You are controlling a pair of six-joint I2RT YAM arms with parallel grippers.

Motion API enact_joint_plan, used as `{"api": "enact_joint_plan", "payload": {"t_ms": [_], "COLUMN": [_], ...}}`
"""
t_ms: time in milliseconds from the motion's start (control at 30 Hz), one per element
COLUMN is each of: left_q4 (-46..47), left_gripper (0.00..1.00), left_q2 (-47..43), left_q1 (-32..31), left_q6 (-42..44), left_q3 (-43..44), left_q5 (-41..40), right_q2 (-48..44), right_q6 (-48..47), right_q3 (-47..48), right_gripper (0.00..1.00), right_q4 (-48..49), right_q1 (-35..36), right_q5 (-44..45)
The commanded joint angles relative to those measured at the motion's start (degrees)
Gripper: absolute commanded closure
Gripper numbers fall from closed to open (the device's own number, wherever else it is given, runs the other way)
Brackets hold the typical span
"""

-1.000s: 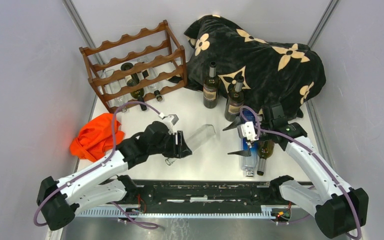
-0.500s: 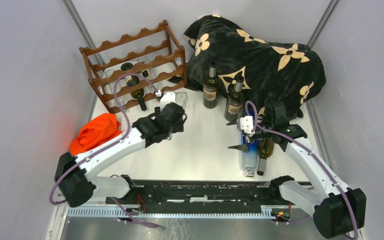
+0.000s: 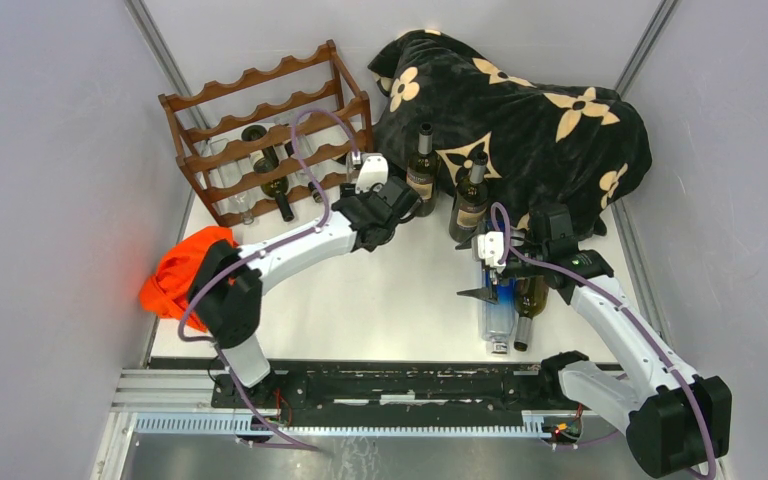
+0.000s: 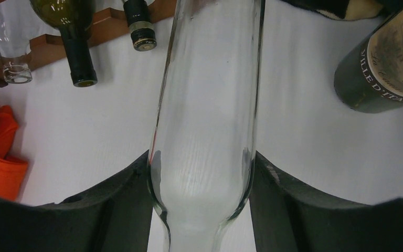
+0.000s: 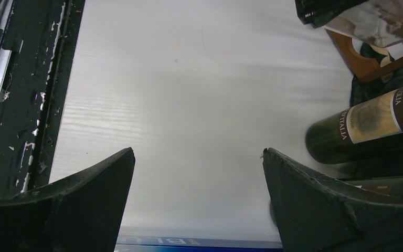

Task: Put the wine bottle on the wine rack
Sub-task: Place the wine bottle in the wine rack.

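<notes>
My left gripper [image 3: 388,200] is shut on a clear glass wine bottle [image 4: 210,94], gripping it at the shoulder just above the neck. It holds the bottle near the right end of the dark reddish-brown wine rack [image 3: 260,130], base pointing towards the rack. The rack's lower rail [image 4: 47,50] shows at the top left of the left wrist view. A dark green bottle [image 3: 265,160] and others lie in the rack, necks poking out. My right gripper [image 3: 480,270] is open and empty over the table. It hovers above a blue-labelled clear bottle [image 3: 497,315] lying flat.
Two dark bottles [image 3: 421,175] [image 3: 470,200] stand by a black flowered blanket [image 3: 530,120] at the back right. A dark green bottle [image 3: 530,300] lies beside the blue-labelled one. An orange cloth [image 3: 185,275] lies at the left edge. Grey walls close in both sides.
My left arm has stretched away from me, carrying the clear bottle from mid-table to the rack's right end. The right gripper has hardly moved.
</notes>
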Motion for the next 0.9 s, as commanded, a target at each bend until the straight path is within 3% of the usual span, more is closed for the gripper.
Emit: {"api": "enact_joint_plan", "payload": {"t_ms": [0,867], "left_q4": [2.7,2.01], "left_gripper": [0.98,0.98], "left_q2": [4.17,20.94], "left_q1": [0.71,8.23], "left_q6": [-2.34,-4.25], "left_q3": [6.11,17.27], "left_q5": [-5.82,-6.08], "right_q2": [-0.81,0.22], "right_q6": [-0.04,-2.07], "right_q3": [0.21,-0.01], "right_gripper": [0.02,0.02], "right_q4": [1.24,-0.03], "right_q1": [-0.12,-0.09], "right_q5": [-0.04,-0.21]}}
